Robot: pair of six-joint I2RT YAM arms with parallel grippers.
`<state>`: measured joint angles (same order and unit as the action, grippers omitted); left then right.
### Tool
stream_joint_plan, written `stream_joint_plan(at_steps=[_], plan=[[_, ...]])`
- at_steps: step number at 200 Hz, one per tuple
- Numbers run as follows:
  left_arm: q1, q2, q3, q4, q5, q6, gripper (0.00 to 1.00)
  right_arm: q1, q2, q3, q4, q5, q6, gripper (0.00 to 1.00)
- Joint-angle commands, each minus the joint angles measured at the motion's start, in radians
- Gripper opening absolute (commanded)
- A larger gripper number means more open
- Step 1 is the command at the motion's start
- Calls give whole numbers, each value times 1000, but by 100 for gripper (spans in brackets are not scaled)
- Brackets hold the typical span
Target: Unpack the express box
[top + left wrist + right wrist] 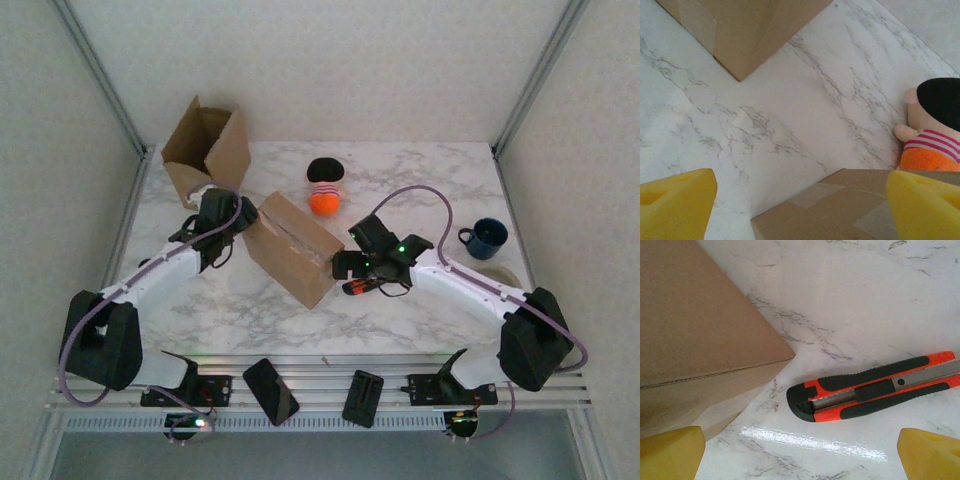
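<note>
The left gripper (pixel 800 212) has its yellow pads (pixel 675 205) wide apart and holds nothing; the taped top of the express box (pixel 840 205) lies just under them. The right gripper (pixel 800 455) is also spread open and holds nothing. Just in front of it an orange and black utility knife (pixel 875 390) lies on the marble table (pixel 865 290), near a corner of the box but apart from it. In the top view the sealed box sits mid-table between both grippers. Behind it lies a plush toy (pixel 325 186); at the back left is an open cardboard box (pixel 205 148), and at the right a blue mug (pixel 486 238).
</note>
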<state>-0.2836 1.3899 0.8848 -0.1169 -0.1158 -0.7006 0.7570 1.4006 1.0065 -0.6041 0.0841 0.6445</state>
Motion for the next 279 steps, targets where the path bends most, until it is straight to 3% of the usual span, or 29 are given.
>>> stream_joint_plan(at_steps=[1, 33, 70, 106, 146, 177, 212, 279], plan=[[-17, -15, -19, -71, 35, 3, 87, -1, 50, 45, 94, -46, 32, 99], [-17, 5, -3, -51, 50, 15, 88, -1, 99, 85, 80, -45, 42, 99], [-17, 13, 31, -55, 59, 25, 92, -1, 49, 105, -72, 89, 88, 99], [-17, -11, 95, -103, 22, 53, 99, -4, 1, 30, -153, 114, 300, 99], [-5, -46, 165, -156, -56, 97, 100, -5, 5, -49, -86, 85, 486, 99], [7, -97, 164, -157, -70, 115, 100, -4, 53, -20, -70, 113, 565, 99], [8, -151, 137, -164, -6, 119, 100, -6, 154, 7, -87, 112, 647, 99], [7, -200, 135, -197, 35, 144, 100, -31, 328, 58, -27, 46, 658, 99]])
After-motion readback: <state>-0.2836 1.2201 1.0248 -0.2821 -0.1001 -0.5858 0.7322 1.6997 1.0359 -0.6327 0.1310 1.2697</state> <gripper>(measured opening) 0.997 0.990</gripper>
